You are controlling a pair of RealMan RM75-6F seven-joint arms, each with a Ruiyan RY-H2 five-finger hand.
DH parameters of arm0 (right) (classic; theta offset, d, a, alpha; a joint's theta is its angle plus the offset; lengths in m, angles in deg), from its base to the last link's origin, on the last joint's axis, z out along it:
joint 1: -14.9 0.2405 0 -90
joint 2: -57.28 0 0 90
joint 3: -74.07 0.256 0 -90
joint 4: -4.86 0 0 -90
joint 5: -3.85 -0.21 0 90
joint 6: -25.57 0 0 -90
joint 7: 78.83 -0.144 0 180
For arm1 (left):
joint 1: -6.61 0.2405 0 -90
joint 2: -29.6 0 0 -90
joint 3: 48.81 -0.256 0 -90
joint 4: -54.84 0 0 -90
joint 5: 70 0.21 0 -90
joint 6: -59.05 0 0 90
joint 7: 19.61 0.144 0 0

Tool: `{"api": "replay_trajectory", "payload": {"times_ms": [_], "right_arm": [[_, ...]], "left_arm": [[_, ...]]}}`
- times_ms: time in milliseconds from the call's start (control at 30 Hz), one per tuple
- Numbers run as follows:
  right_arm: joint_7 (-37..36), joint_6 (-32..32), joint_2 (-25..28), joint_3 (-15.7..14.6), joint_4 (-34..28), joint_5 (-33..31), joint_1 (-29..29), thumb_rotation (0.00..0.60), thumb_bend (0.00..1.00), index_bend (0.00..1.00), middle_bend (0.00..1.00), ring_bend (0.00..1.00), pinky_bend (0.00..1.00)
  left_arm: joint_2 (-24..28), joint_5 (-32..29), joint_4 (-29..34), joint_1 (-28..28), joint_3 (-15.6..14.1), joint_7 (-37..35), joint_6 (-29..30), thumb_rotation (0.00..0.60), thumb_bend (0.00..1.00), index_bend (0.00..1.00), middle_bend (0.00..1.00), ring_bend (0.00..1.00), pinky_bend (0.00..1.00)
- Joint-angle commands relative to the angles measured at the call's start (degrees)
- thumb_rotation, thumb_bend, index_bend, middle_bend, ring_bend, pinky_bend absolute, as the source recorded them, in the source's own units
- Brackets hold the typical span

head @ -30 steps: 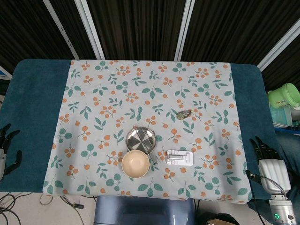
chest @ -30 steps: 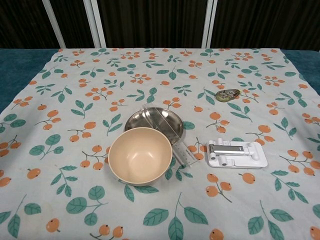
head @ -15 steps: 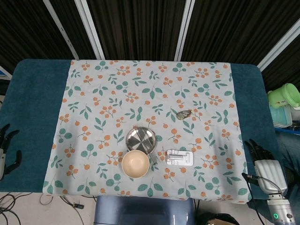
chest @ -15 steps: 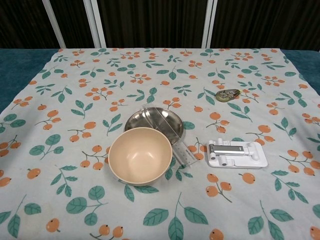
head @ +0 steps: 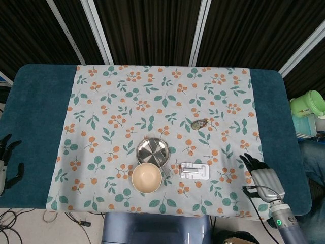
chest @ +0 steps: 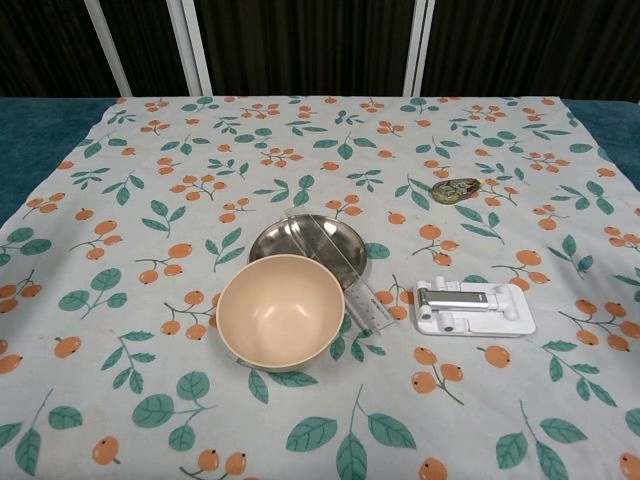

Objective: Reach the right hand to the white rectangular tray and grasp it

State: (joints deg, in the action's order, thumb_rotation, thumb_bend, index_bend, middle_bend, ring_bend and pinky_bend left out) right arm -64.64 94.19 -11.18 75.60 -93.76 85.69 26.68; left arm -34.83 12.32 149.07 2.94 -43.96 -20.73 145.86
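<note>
The white rectangular tray [head: 194,171] lies flat on the floral cloth, right of the bowl, with a grey metal piece on it; the chest view shows the tray [chest: 474,308] too. My right hand [head: 263,179] hovers over the cloth's right edge, well to the right of the tray, fingers apart and holding nothing. My left hand [head: 7,162] stays at the far left table edge, fingers spread and empty. Neither hand shows in the chest view.
A beige bowl [head: 147,177] sits just left of the tray, against a steel plate [head: 153,151] with a clear ruler [chest: 352,286] across it. A small dark object [head: 199,123] lies farther back. Green containers [head: 308,105] stand off the table's right.
My right hand has moved left from the teal table edge onto the cloth's right edge, toward the tray. The left hand and all objects are unmoved.
</note>
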Motion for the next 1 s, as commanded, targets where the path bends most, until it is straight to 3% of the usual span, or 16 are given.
{"api": "replay_trajectory", "payload": {"times_ms": [33, 233, 500, 1000], "right_arm": [[4.43, -4.71, -1.73, 1.49, -3.24, -4.33, 3.45, 0.6, 0.18, 0.06, 0.09, 0.16, 0.25], [11.38, -8.54, -4.66, 3.98, -6.45, -12.2, 7.66, 0.6, 0.18, 0.06, 0.09, 0.16, 0.25], [21.92, -6.27, -11.05, 5.05, -8.11, -22.01, 10.84, 0.6, 0.17, 0.06, 0.09, 0.15, 0.25], [29.41, -3.19, -18.63, 6.03, -6.46, -31.67, 15.87, 0.6, 0.17, 0.06, 0.1, 0.15, 0.25]], "left_arm": [[0.12, -0.11, 0.06, -0.08, 0.02, -0.06, -0.21, 0.6, 0.49, 0.16, 0.03, 0.04, 0.0], [0.17, -0.13, -0.06, -0.07, 0.03, -0.22, -0.22, 0.6, 0.49, 0.16, 0.03, 0.04, 0.0], [0.11, 0.08, -0.24, 0.02, -0.01, -0.3, 0.07, 0.6, 0.49, 0.16, 0.03, 0.04, 0.0], [-0.32, 0.12, -0.92, -0.14, 0.13, 0.07, 0.11, 0.6, 0.49, 0.16, 0.03, 0.04, 0.0]]}}
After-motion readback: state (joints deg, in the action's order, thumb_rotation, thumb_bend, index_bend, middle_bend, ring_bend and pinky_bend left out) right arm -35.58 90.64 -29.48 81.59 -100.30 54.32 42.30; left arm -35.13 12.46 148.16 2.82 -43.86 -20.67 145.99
